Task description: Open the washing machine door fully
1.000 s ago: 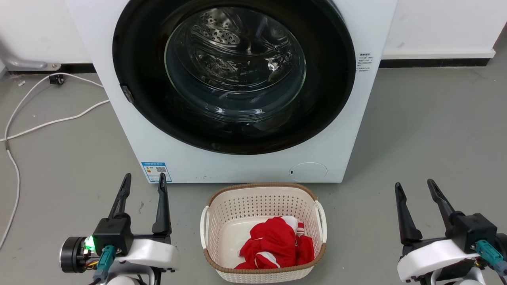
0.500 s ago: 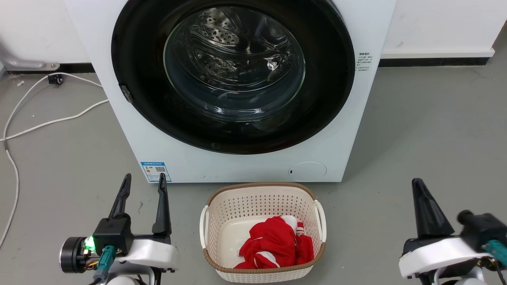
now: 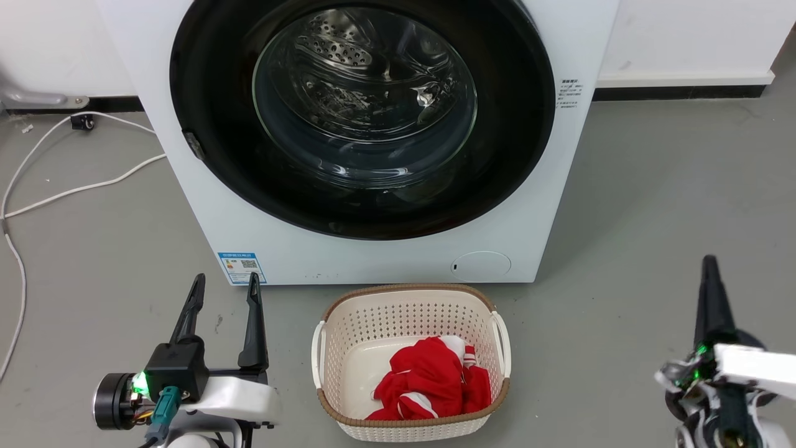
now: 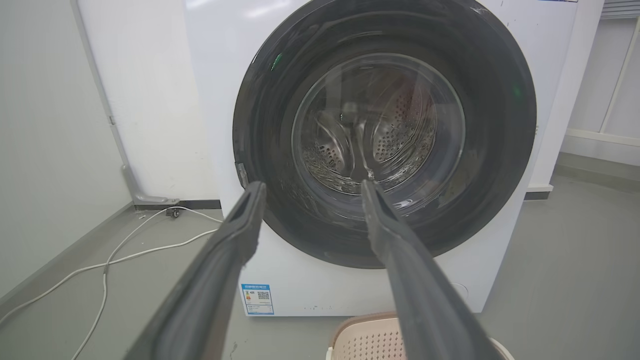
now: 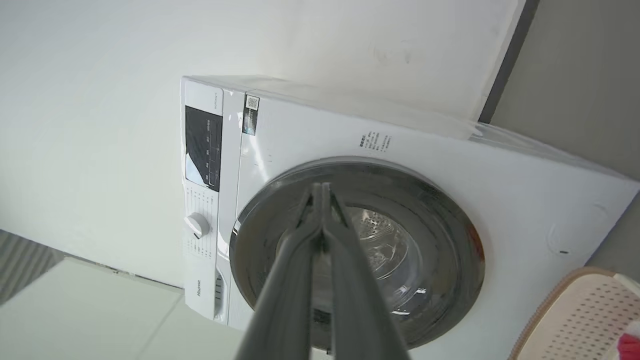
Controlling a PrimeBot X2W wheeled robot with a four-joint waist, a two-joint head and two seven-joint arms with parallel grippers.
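Note:
The washing machine [image 3: 373, 261] stands straight ahead, a white box. Its door [image 3: 516, 124], a glossy black disc with a clear glass bowl, lies flush against the front. A small grey tab [image 3: 193, 144] sits on the door's left edge. My left gripper [image 3: 226, 283] is low at the left, open and empty, well short of the machine. In the left wrist view its fingers [image 4: 312, 184] frame the door [image 4: 500, 115]. My right gripper [image 3: 709, 264] is at the lower right, turned on edge. Its fingers [image 5: 321, 187] meet at the tips, shut on nothing, and point at the door [image 5: 450, 240].
A cream perforated basket [image 3: 410, 289] with a red and white cloth [image 3: 429, 379] sits on the grey floor just before the machine, between my arms. White cables [image 3: 74, 186] trail over the floor at the left. A white wall runs behind.
My right gripper has rolled onto its edge, and its fingers have gone from open to shut. The left gripper and the door have stayed as they were.

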